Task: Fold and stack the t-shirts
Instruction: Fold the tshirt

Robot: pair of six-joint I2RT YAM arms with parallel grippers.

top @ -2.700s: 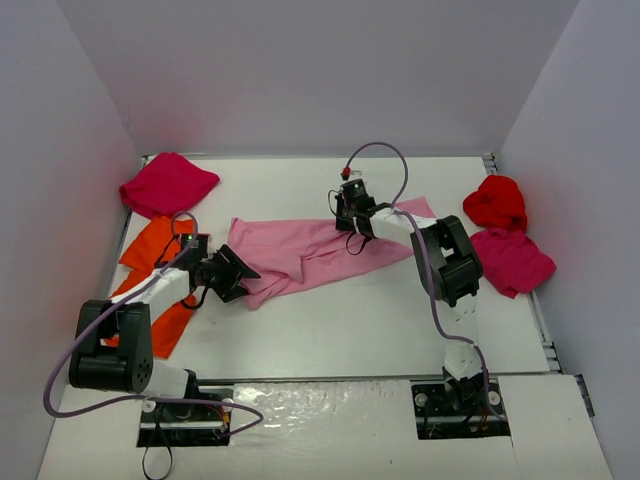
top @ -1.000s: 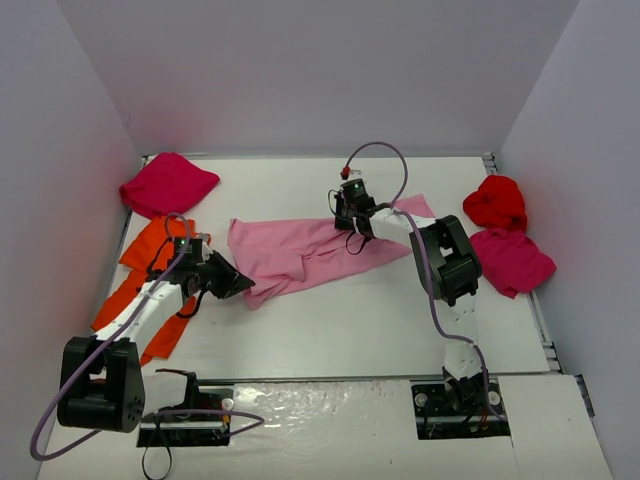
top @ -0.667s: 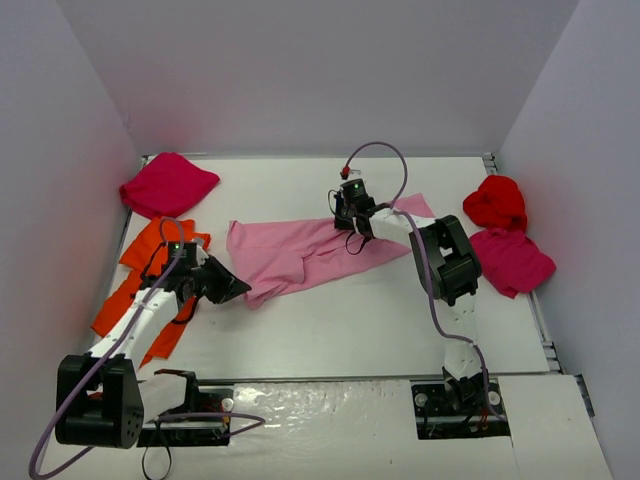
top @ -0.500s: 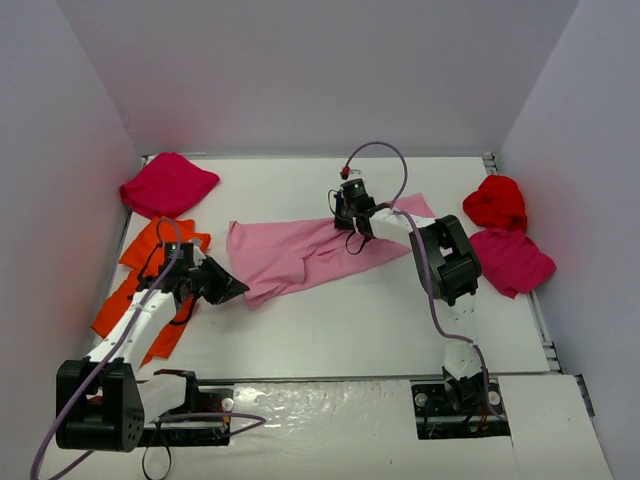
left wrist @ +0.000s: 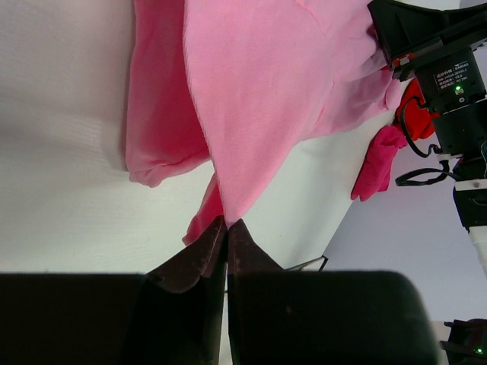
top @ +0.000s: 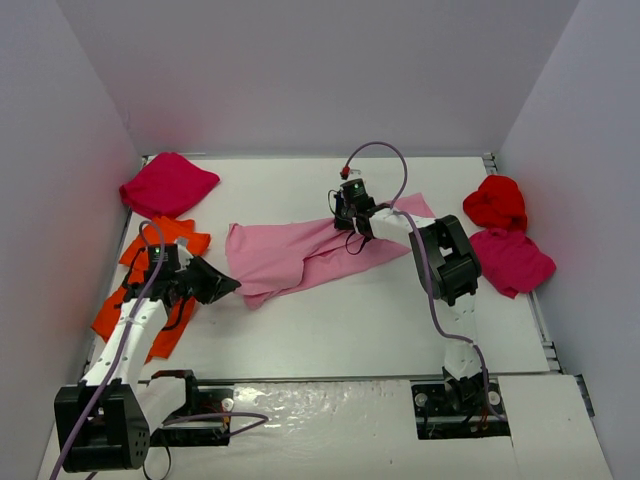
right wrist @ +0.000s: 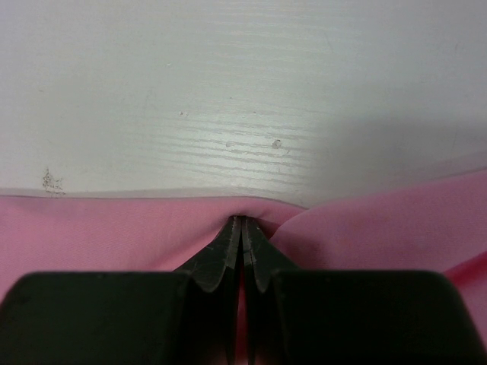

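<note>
The light pink t-shirt (top: 300, 252) lies stretched across the middle of the white table (top: 380, 320). My left gripper (top: 234, 287) is shut on its near left corner; in the left wrist view the pink cloth (left wrist: 259, 84) runs up from the pinched tips of that gripper (left wrist: 227, 222). At the far edge of the shirt my right gripper (top: 341, 216) is shut on the cloth, and the right wrist view shows its tips (right wrist: 241, 221) biting a fold of pink fabric (right wrist: 114, 236).
An orange t-shirt (top: 150, 262) lies under my left arm. A magenta one (top: 168, 183) is bunched at the back left. A bright red shirt (top: 495, 201) and a magenta one (top: 512, 261) lie by the right wall. Walls close in three sides.
My left arm has risen, with its gripper shifting only slightly leftward. The right gripper has held still.
</note>
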